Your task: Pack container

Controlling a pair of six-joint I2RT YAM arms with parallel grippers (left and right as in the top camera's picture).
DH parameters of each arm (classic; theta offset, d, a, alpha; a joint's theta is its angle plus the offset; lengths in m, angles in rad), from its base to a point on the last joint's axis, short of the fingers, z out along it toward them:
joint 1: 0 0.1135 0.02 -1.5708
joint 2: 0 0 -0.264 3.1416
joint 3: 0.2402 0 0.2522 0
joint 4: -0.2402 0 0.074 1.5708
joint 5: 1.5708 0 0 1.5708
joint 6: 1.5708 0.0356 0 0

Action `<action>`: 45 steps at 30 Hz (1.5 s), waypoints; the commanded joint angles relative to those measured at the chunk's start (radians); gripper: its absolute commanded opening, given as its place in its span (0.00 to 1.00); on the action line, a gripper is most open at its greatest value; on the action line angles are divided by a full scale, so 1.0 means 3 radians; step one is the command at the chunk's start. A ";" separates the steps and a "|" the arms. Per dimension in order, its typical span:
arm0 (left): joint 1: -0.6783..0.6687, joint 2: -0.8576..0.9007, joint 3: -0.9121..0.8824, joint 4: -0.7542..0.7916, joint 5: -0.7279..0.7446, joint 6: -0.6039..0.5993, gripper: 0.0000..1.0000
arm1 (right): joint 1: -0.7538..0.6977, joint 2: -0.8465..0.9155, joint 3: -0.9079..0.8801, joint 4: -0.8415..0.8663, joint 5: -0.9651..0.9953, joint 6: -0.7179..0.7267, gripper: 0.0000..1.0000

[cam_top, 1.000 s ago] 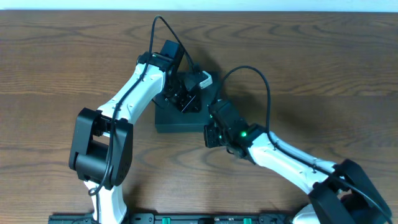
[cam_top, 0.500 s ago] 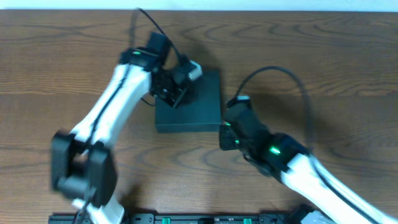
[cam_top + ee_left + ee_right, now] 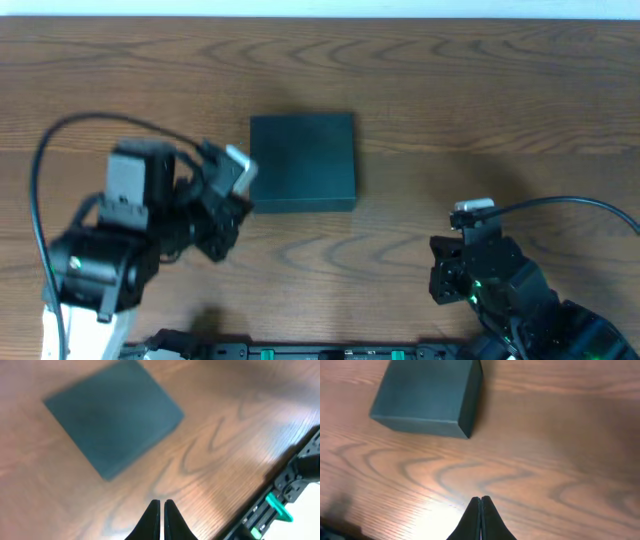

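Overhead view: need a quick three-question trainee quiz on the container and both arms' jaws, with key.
1. True or false: the container has its lid shut.
2. The left jaws and the right jaws are: A) shut and empty; B) shut on the container; C) wide open.
3. Fill in: the container sits on a ____ table.
Key: 1 true; 2 A; 3 wooden.

Around the container [image 3: 303, 160] the table [image 3: 480, 110] seemingly lies open.
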 commanded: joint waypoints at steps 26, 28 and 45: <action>0.0006 -0.0369 -0.0369 0.0076 -0.0163 -0.0072 0.95 | 0.0011 0.0018 -0.0047 0.0011 0.0095 0.0300 0.99; 0.0014 -0.0456 -0.0390 0.0109 -0.0352 -0.0072 0.95 | 0.0011 0.0018 -0.0047 0.0011 0.0095 0.0300 0.99; 0.1027 -0.2593 -0.2293 0.1537 -0.1095 -0.0453 0.95 | 0.0011 0.0018 -0.0047 0.0011 0.0095 0.0301 0.99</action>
